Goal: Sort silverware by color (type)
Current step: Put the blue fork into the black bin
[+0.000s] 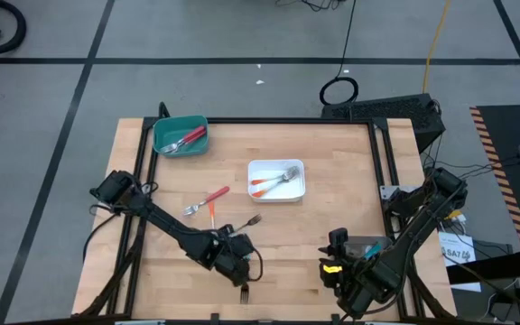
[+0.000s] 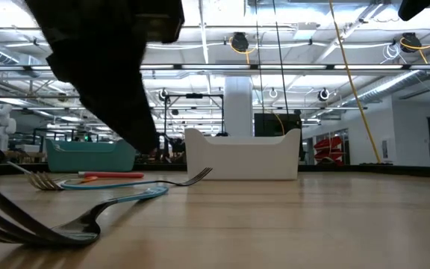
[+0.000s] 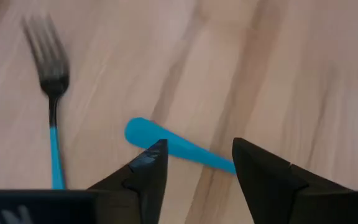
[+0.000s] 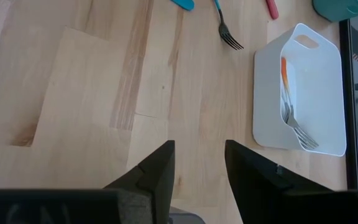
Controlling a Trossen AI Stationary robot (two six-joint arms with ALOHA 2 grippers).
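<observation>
My left gripper is low over the table near its near edge and open. Its fingers stand on either side of a blue fork's handle end, which lies flat on the wood. That fork's head points toward the near edge. A second blue fork lies just beyond. A red fork and an orange fork lie mid-table. My right gripper waits open at the near right, over bare wood.
A teal tray at the far left holds red-handled forks. A white tray in the middle holds orange-handled forks. Bare wood stretches between the two grippers and on the table's right half.
</observation>
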